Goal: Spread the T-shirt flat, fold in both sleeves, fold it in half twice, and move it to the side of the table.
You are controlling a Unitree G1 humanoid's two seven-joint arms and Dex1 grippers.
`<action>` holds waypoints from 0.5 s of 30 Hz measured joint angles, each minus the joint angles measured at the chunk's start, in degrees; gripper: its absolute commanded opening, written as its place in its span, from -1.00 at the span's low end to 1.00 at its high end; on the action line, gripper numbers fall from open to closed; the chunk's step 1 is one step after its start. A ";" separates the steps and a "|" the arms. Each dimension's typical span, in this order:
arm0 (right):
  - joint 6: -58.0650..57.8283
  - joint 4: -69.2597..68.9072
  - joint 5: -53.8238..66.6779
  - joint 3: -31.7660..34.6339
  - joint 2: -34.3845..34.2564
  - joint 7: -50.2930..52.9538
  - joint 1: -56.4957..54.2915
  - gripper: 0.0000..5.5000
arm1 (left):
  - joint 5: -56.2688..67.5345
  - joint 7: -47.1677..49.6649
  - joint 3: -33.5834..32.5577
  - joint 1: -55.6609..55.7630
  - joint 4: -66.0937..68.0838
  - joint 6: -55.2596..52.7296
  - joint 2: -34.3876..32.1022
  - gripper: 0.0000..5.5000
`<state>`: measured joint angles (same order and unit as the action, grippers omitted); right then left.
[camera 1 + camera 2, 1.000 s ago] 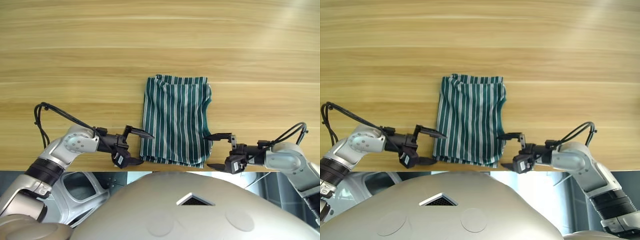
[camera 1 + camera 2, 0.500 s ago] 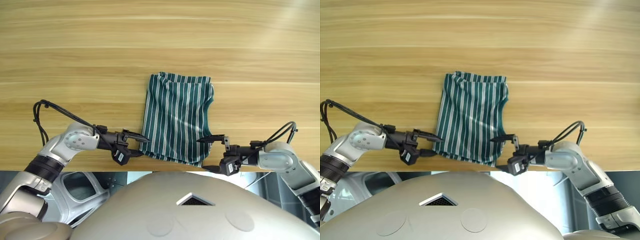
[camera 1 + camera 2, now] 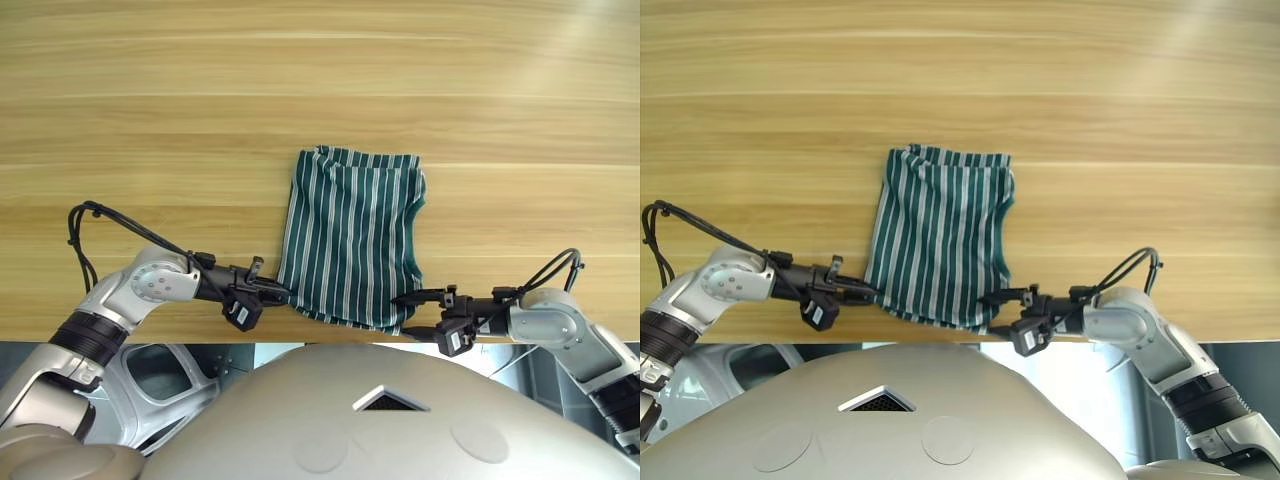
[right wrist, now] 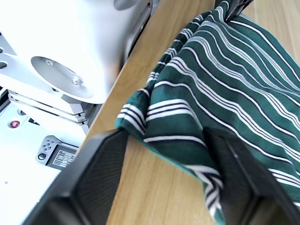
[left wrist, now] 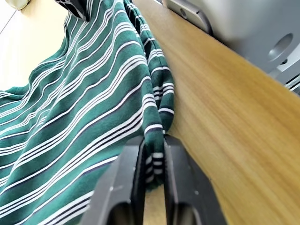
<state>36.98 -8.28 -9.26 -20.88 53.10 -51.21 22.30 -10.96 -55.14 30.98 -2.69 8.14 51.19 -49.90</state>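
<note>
The T-shirt (image 3: 352, 240), green with white stripes, lies folded into a narrow upright rectangle on the wooden table (image 3: 150, 120), its near end at the front edge. My left gripper (image 3: 278, 293) is at the shirt's near left corner and is shut on it. In the left wrist view the black fingers (image 5: 177, 168) pinch a fold of the striped hem (image 5: 152, 140). My right gripper (image 3: 408, 312) is at the near right corner, open. Its fingers (image 4: 101, 178) stand on either side of that corner (image 4: 173, 117), one on the cloth and one just off its near edge.
The table's front edge (image 3: 150, 340) runs between me and both grippers. Bare wood stretches to the left, right and far side of the shirt.
My left gripper slid in from open and closed on the near left corner. My right gripper moved left onto the near right corner, and its fingers came closer together.
</note>
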 measured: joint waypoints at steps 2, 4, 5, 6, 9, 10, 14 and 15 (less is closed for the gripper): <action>-0.01 -0.19 0.08 0.07 0.04 -0.01 0.09 -0.29 | 0.00 0.02 0.00 0.00 0.00 0.00 0.00 -0.90; -0.01 -0.64 0.53 0.16 0.07 -0.01 0.09 -0.43 | 0.00 0.03 0.00 0.00 0.02 0.01 0.00 -0.90; -0.01 -0.68 0.59 0.16 0.07 -0.02 0.09 -0.52 | 0.00 0.03 0.00 0.00 0.03 0.01 0.00 -0.90; -0.01 -0.76 0.88 0.17 0.07 -0.02 0.08 -0.59 | 0.00 0.04 0.00 0.01 0.05 0.02 0.00 -0.90; -0.01 -0.97 1.54 0.19 0.06 -0.03 -0.04 -0.81 | 0.47 -0.13 0.03 -0.01 0.02 0.00 0.00 -0.90; 0.00 -0.97 1.64 0.19 0.05 -0.03 -0.08 -0.87 | 1.92 -0.53 0.11 -0.18 -0.32 -0.12 -0.07 -0.90; 0.51 -1.11 3.82 0.23 0.08 -0.12 -0.29 -0.98 | 8.51 -2.76 0.87 -1.43 -3.55 -1.21 -0.83 -0.90; 0.73 -1.17 4.36 0.30 0.19 -0.19 -0.28 -0.98 | 9.44 -3.10 1.07 -1.50 -3.91 -1.41 -0.94 -0.90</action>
<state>37.72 -9.44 -4.90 -20.57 53.29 -51.40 22.01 -1.52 -58.24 32.05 -4.19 4.23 49.78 -50.84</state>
